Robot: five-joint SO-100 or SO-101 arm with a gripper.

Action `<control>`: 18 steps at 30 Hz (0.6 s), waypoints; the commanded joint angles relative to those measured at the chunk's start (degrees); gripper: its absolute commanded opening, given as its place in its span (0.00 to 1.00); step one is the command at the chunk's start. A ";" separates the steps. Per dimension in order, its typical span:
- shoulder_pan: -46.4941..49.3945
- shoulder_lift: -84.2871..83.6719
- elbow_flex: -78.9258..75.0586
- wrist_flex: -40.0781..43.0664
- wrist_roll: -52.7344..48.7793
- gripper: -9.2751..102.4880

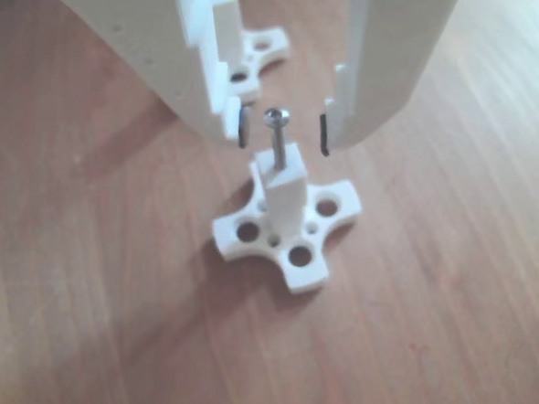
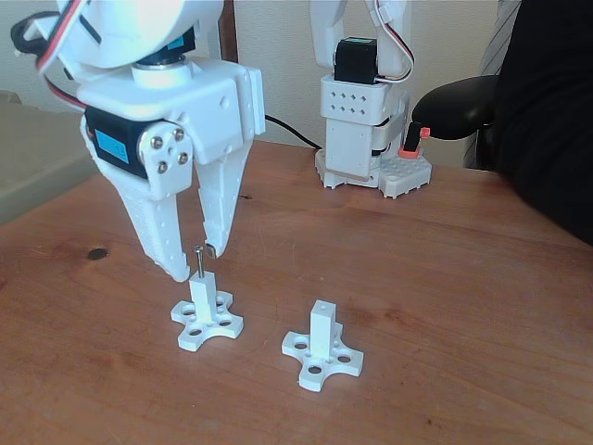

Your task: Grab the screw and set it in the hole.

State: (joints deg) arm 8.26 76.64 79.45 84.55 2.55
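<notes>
Screw standing in the left post, gripper spread around its head.

Towards the left of the wooden table (image 2: 463, 306) in the fixed view, the white gripper (image 2: 196, 261) hangs with its fingers apart, one on each side of the screw (image 2: 199, 262), and in the other view there is a clear gap between each dark pad and the screw (image 1: 277, 140) head, so nothing is clamped. The screw stands upright with its lower end in the hole (image 1: 279, 170) at the top of the left post (image 2: 202, 298); how deep it sits is hard to say from here. That post rises from a cross-shaped base (image 2: 206, 326) around the middle of the visible table. Just to the right stands the second post (image 2: 321, 330) on its own base. Further right, towards the back edge, is the arm's base (image 2: 366, 139), and a dark sleeve (image 2: 547, 111) fills the right side.
</notes>
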 commanded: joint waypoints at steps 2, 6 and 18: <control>-0.09 1.49 -4.83 -0.70 0.09 0.16; -0.09 1.49 -4.83 -0.70 0.00 0.15; -0.09 1.49 -4.83 -0.79 -0.09 0.13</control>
State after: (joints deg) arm 8.26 76.64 79.45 84.20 2.55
